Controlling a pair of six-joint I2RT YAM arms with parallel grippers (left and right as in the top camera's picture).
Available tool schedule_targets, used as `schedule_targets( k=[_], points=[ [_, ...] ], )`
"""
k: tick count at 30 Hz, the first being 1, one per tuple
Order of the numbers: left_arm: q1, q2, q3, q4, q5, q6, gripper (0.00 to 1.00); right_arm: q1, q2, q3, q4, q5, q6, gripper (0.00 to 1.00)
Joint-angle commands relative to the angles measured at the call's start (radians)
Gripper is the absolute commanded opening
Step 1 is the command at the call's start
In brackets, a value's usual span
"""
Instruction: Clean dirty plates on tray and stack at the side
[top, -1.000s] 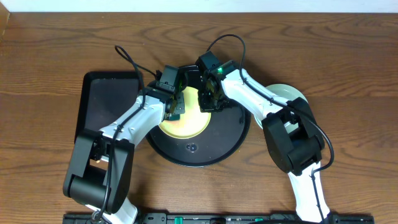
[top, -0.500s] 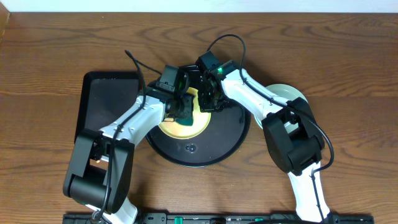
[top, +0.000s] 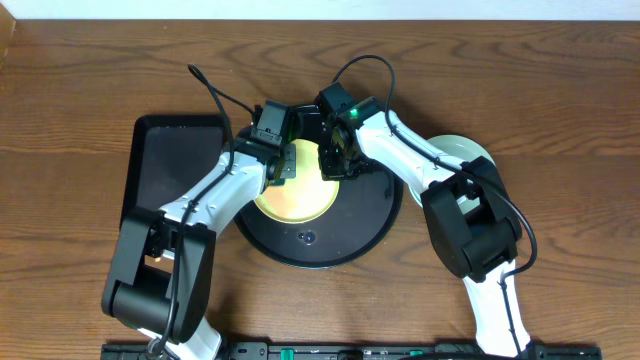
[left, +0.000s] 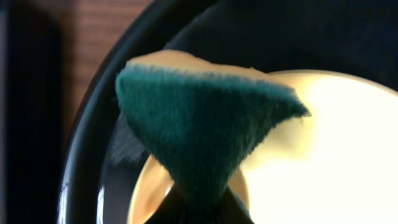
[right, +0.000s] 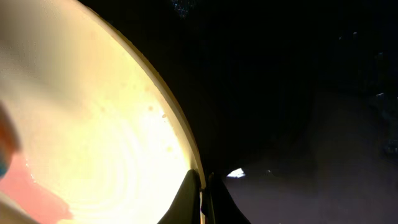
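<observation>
Overhead, we see the yellow plate (top: 300, 195) lying flat inside the round black tray (top: 330, 240), toward its upper left, its middle tinted orange-pink. Our left gripper (top: 283, 165) is clamped on a sponge (left: 199, 130), green scouring face outward with a yellow layer behind, over the plate's upper-left edge; we cannot tell whether it touches. Our right gripper (right: 200, 193) pinches the plate's rim at the upper right. A pale turquoise plate (top: 465, 150) sits on the table (top: 560, 90) just right of the tray, partly hidden by our right arm.
</observation>
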Motion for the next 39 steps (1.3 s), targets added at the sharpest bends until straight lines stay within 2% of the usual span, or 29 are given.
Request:
schedule_targets(
  k=[1,7,11,18,26,39],
  points=[
    [0.005,-0.059,0.107,-0.111,-0.053,-0.055,0.08,0.011,0.056,-0.050,-0.016,0.017,-0.008,0.01],
    [0.067,-0.169,0.203,-0.307,0.052,-0.066,0.08,0.010,0.054,-0.050,-0.016,-0.011,-0.053,0.01],
    [0.144,-0.228,0.205,-0.368,0.106,-0.066,0.08,0.004,0.038,-0.049,-0.014,-0.062,-0.121,0.01],
    [0.310,-0.241,0.202,-0.434,0.101,-0.064,0.08,0.004,-0.050,-0.049,-0.016,-0.023,-0.150,0.01],
    [0.412,-0.241,0.198,-0.436,0.101,-0.064,0.08,0.036,-0.214,-0.049,-0.074,0.327,-0.150,0.01],
    [0.419,-0.241,0.198,-0.436,0.101,-0.065,0.08,0.176,-0.478,-0.049,-0.077,0.981,-0.150,0.01]
  ],
)
